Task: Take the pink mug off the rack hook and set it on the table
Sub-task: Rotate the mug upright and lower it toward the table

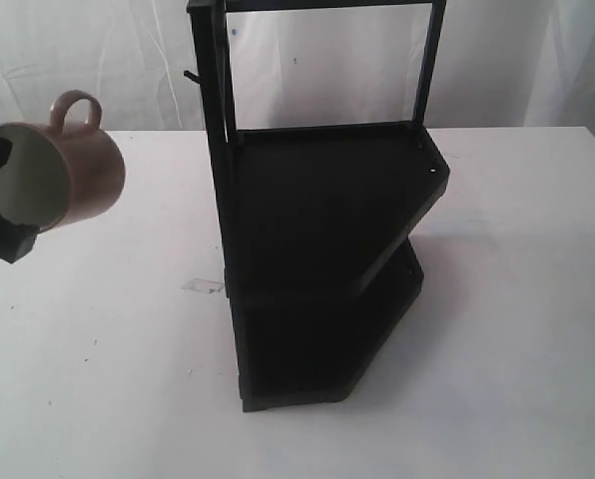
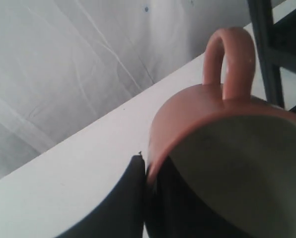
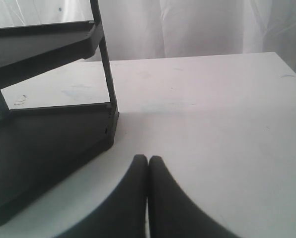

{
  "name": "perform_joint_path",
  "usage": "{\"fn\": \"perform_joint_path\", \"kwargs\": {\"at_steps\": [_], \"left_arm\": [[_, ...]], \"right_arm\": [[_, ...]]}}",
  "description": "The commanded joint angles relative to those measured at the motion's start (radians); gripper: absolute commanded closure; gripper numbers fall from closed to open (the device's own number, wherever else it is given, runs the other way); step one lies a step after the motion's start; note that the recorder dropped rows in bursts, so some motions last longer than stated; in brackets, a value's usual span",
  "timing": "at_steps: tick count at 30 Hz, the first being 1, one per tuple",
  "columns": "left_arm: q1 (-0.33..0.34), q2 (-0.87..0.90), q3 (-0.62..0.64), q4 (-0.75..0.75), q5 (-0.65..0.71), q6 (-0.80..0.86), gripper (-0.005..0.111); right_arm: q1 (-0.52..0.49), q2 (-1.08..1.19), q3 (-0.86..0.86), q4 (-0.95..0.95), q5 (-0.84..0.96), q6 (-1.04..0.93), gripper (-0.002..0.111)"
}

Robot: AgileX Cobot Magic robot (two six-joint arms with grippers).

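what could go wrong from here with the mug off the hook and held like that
The left gripper pinches only the rim of the mug, which lies on its side; it could slip or twist out. Set down like this, it may land sideways on the table and roll.

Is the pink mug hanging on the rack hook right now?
No, the left gripper holds the pink mug well apart from the bare rack hook.

mug (image 1: 83,170): left of rack (image 1: 317,259), off hook (image 1: 191,75), tilted, handle up | left end effector (image 1: 0,200): clamped on rim | rack: upright on counter (image 1: 517,329)
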Motion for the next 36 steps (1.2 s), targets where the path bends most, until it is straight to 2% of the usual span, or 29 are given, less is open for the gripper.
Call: {"fn": "perform_joint_path", "kwargs": {"at_steps": [1,5,10,13,15,18,19,22,25,27,31,33,36], "left_arm": [[0.004,-0.04,0.027,0.088,0.104,-0.29,0.107],[0.004,-0.06,0.027,-0.03,0.195,-0.201,0.107],[0.004,-0.077,0.027,-0.041,0.317,-0.03,0.107],[0.004,-0.099,0.03,-0.028,0.36,-0.028,0.107],[0.004,-0.118,0.043,0.125,0.375,-0.156,0.107],[0.004,-0.138,0.061,0.509,0.413,-0.662,0.107],[0.004,-0.138,0.066,0.703,0.425,-0.85,0.107],[0.01,-0.138,0.066,1.108,0.475,-1.336,0.107],[0.052,-0.138,0.066,1.392,0.596,-1.628,0.107],[0.086,-0.138,0.066,1.457,0.681,-1.686,0.107],[0.168,-0.138,0.05,1.471,0.814,-1.682,0.107],[0.174,-0.138,0.017,1.488,0.863,-1.674,0.107],[0.174,-0.128,-0.051,1.526,1.024,-1.667,0.107]], "right_arm": [[-0.004,-0.006,0.007,-0.003,-0.012,-0.005,0.108],[-0.004,-0.006,0.007,-0.003,-0.012,-0.005,0.108],[-0.004,-0.006,0.007,-0.003,-0.015,-0.005,0.108],[-0.004,-0.006,0.007,-0.003,-0.015,-0.005,0.108],[-0.004,-0.006,0.007,-0.003,-0.015,-0.005,0.108],[-0.004,-0.006,0.007,-0.003,-0.015,-0.005,0.108],[-0.004,-0.006,0.007,-0.003,-0.015,-0.005,0.108],[-0.004,-0.006,0.007,-0.003,-0.015,-0.003,0.108],[-0.004,-0.006,0.007,-0.003,-0.012,-0.003,0.108],[-0.004,-0.006,0.007,-0.003,-0.012,-0.003,0.108],[-0.004,-0.006,0.007,-0.003,-0.012,-0.003,0.108],[-0.004,-0.006,0.007,-0.003,-0.012,-0.003,0.108],[-0.004,-0.006,0.007,-0.003,-0.015,-0.003,0.108]]}}
